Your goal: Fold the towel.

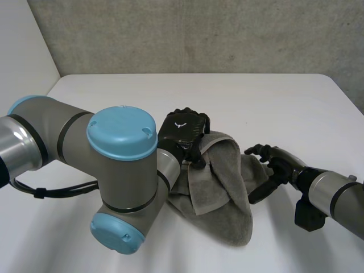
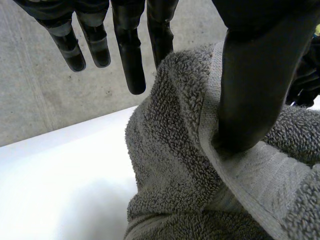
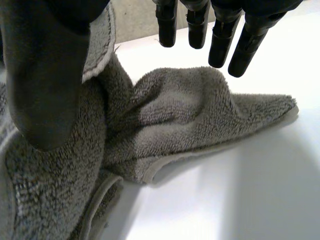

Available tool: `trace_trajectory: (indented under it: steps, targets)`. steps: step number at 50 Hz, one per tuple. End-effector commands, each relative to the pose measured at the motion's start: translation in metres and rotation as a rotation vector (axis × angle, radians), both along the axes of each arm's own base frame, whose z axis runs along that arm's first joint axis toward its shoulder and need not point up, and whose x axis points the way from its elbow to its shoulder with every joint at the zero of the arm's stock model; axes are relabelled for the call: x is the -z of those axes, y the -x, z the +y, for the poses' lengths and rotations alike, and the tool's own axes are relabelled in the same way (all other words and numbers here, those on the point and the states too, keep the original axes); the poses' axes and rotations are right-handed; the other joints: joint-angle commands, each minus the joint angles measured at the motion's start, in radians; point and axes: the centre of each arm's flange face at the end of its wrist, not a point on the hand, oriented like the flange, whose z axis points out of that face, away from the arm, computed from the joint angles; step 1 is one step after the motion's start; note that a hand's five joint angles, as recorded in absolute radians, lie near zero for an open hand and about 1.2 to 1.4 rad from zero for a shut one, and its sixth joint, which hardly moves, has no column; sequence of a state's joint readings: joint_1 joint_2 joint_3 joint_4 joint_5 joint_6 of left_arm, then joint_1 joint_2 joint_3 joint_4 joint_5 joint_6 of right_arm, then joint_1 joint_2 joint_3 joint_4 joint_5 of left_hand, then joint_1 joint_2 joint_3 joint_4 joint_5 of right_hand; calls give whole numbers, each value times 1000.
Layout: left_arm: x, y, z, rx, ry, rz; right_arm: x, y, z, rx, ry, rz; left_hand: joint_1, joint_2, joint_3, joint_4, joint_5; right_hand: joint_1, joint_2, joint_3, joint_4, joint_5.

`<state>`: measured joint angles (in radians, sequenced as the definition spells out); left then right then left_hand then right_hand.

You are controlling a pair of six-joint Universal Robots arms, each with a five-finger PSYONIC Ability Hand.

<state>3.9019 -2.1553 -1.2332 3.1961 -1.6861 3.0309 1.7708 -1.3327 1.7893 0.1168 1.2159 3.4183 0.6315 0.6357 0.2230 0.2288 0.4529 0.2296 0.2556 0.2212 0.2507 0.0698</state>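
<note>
Setting: a lab or robot test cell. Indicators: a bare concrete wall, a plain white table, a left arm and a right arm.

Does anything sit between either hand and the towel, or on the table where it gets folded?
Nothing visible does. The left hand pinches the towel at its raised hem, the right hand is open at the towel's opposite side, and the white table around it carries nothing else.
</note>
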Motion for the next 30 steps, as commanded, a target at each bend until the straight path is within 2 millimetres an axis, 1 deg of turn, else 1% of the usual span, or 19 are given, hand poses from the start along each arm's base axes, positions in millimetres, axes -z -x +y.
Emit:
trace_trajectory:
  steps: [1,2,3,8,11,15,17,18,20,24,30]
  targets:
    - [-1,-4,-6,-17,1,-3,-7,6,-3,-12,-23,-28,206,202,-48,-54,210,-55,-81,-47,-76,-70]
    - [-1,-4,-6,-17,1,-3,-7,6,-3,-12,-23,-28,207,203,-48,-54,211,-55,-81,-47,-76,-70]
    - [0,-6,-7,-21,-1,-5,-10,5,-4,-20,-22,-36,318,314,-48,-54,322,-55,-81,-47,-76,-70]
    - [-3,-13,-11,-40,0,-4,-11,4,-3,-37,-33,-49,342,338,-48,-54,346,-55,-81,-47,-76,-70]
    - [-6,-16,-11,-44,5,-1,-10,1,-1,-50,-42,-55,418,414,-48,-54,422,-55,-81,-47,-76,-70]
    - [-9,-18,-10,-47,9,1,-8,-1,0,-57,-51,-59,430,426,-48,-54,435,-55,-81,-47,-76,-70]
    - [-9,-20,-8,-47,5,-3,-7,-8,3,-86,-49,-60,428,423,-48,-54,432,-55,-81,-47,-76,-70]
    - [-9,-20,-8,-47,5,-3,-7,-8,3,-86,-49,-60,428,423,-48,-54,432,-55,-81,-47,-76,-70]
    - [-7,-21,-8,-48,2,-9,-2,-17,5,-108,-59,-52,428,423,-48,-54,432,-45,-71,-47,-76,-60]
    - [-7,-22,-7,-47,3,-12,4,-23,8,-122,-87,-60,428,423,-48,-54,432,-15,-41,-47,-76,-30]
    - [-11,-23,-6,-47,8,-9,9,-37,20,-143,-143,-99,428,423,-48,-54,432,72,46,-47,-76,58]
